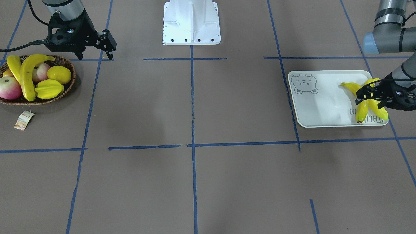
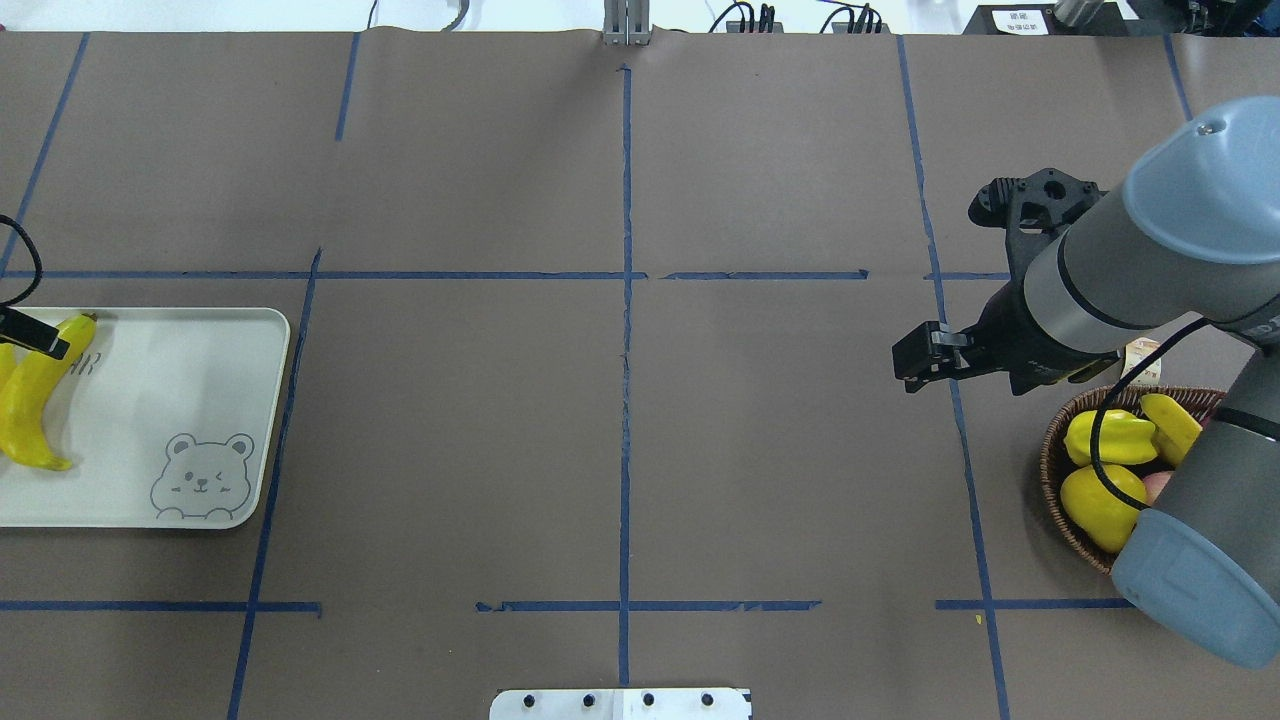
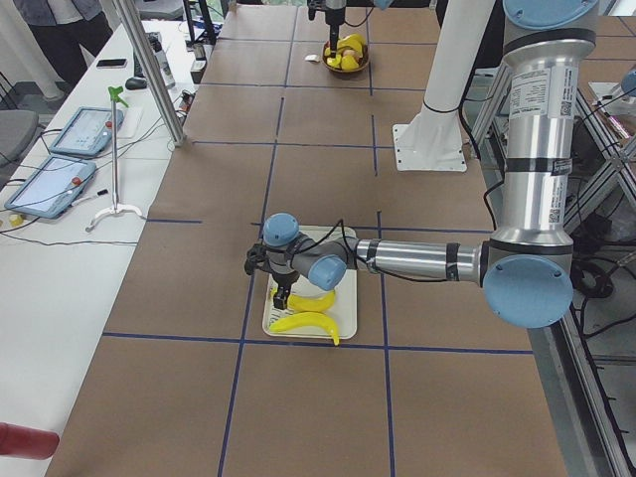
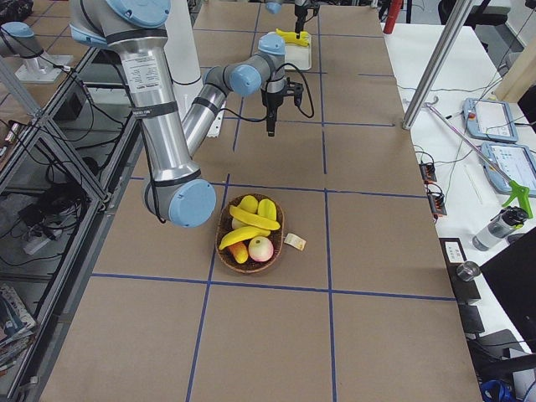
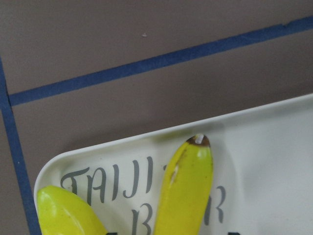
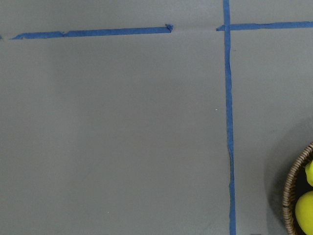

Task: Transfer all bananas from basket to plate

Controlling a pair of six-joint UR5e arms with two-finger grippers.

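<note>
Two yellow bananas lie side by side on the plate [image 1: 325,97]. The left wrist view shows both bananas by the plate's lettering. My left gripper [image 1: 365,92] hovers just over them and looks open, holding nothing. Two more bananas [image 1: 27,78] [image 1: 14,65] rest in the wicker basket [image 1: 70,86] on top of other fruit. My right gripper [image 1: 96,58] hangs open and empty over the table just beside the basket's rim [image 2: 1050,450]. The right arm hides much of the basket in the overhead view.
The basket also holds two apples [image 1: 9,87], a starfruit [image 1: 48,89] and a round yellow fruit [image 1: 59,74]; its paper tag [image 1: 24,120] lies on the table. The white robot base [image 1: 191,22] stands at the table's edge. Blue tape lines cross the brown surface.
</note>
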